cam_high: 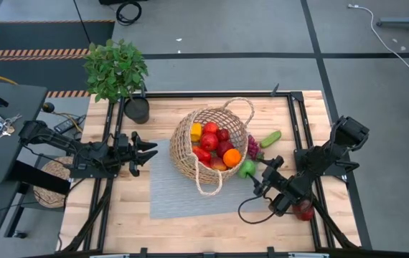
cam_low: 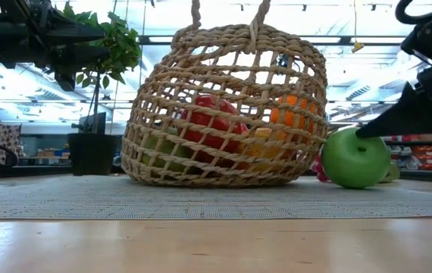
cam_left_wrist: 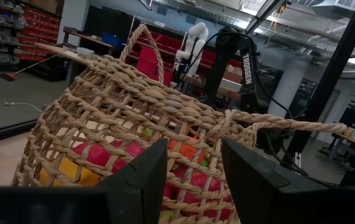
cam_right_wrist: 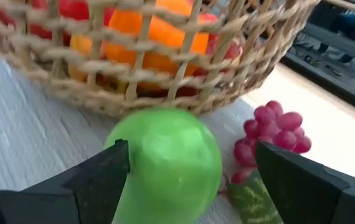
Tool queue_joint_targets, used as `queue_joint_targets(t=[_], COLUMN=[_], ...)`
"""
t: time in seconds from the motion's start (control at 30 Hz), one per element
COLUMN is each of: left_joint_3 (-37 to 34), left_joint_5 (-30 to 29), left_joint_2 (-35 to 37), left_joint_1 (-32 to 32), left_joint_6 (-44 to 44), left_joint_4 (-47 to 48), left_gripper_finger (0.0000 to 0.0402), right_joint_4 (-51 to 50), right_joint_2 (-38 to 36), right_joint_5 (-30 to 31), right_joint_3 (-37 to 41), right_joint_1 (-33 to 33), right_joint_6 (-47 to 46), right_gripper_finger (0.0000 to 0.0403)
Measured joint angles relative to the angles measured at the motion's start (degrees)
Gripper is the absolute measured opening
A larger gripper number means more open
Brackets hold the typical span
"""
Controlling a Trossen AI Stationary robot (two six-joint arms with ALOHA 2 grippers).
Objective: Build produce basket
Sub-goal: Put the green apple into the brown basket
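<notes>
The woven wicker basket (cam_high: 212, 143) rests by its base on a grey mat (cam_high: 168, 190) at mid-table. It holds produce: red apples (cam_high: 210, 140), an orange (cam_high: 231, 157) and a yellow pepper (cam_high: 196, 131). A green apple (cam_right_wrist: 165, 165) lies on the mat against the basket's right side, with purple grapes (cam_right_wrist: 271, 127) and a cucumber (cam_high: 270, 138) beyond it. My right gripper (cam_right_wrist: 190, 168) is open, one finger on each side of the green apple. My left gripper (cam_left_wrist: 193, 180) hangs open just left of the basket, above the table, holding nothing. My right gripper comes at the green apple slanting down from the table's right near side. One fingertip (cam_low: 364, 130) lies at the apple's upper right side (cam_low: 356, 140). I cannot tell whether it touches. The apple rests on the mat.
A potted green plant (cam_high: 118, 72) stands at the far left corner of the table. A red fruit (cam_high: 303, 209) lies under my right arm near the right edge. A round woven mat (cam_high: 50, 183) sits off the left side. Bare wood lies along the near edge.
</notes>
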State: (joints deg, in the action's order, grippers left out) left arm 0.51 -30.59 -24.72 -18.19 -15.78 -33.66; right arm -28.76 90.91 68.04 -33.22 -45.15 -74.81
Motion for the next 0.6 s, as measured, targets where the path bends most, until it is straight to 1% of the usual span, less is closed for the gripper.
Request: queue_joint_targets(t=[0.13, 0.23, 0.3, 0.47, 0.6], left_joint_3=[0.0, 0.0, 0.0, 0.0, 0.0], left_joint_5=[0.0, 0.0, 0.0, 0.0, 0.0], left_joint_2=[-0.01, 0.01, 0.0, 0.01, -0.01], left_joint_1=[0.0, -0.01, 0.01, 0.01, 0.01], left_joint_6=[-0.01, 0.01, -0.02, -0.01, 0.01], left_joint_4=[0.01, 0.01, 0.02, 0.01, 0.03], left_gripper_finger=[0.016, 0.016, 0.016, 0.016, 0.016], right_joint_4=[1.91, 5.49, 9.62, 20.9, 24.2], right_joint_2=[0.0, 0.0, 0.0, 0.0, -0.04], right_joint_5=[-1.6, -3.95, -5.45, -12.51, -18.45], right_joint_3=[0.47, 0.47, 0.47, 0.45, 0.45], right_joint_1=[0.53, 2.14, 3.63, 9.15, 13.08], right_joint_6=[3.19, 9.02, 14.35, 28.98, 32.6], right_gripper_finger=[0.0369, 0.0384, 0.0394, 0.0397, 0.0398])
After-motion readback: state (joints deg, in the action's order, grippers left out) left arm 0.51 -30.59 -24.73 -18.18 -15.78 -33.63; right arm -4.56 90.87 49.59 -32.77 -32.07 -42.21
